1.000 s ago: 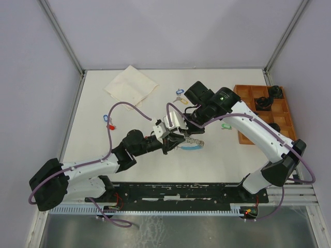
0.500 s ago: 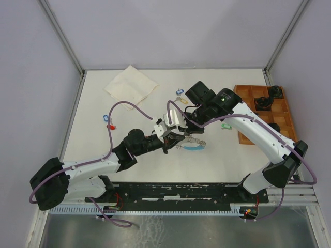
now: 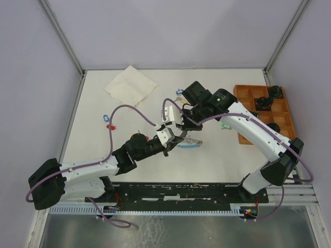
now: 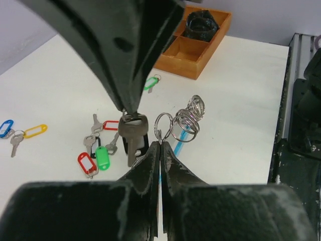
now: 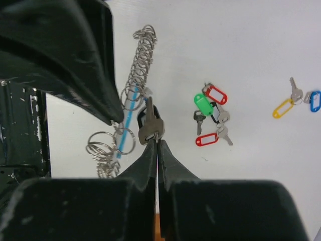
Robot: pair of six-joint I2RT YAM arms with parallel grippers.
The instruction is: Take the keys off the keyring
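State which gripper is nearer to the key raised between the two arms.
Right. The right gripper has its jaws shut on the key; the left gripper sits just beside the key, jaws pinching a ring of the keyring.

Tight squeeze mid-tabletop: my left end effector, pinched on the keyring, and my right end effector, clamped on a key, meet tip to tip, so neither can swing inward. Tagged keys litter the surface just past the tips. The wooden tray walls off the right edge; the folded cloth fills the far-left corner. Between cloth and tray there's passage at the back, bar two loose keys. Near-right tabletop lies open.
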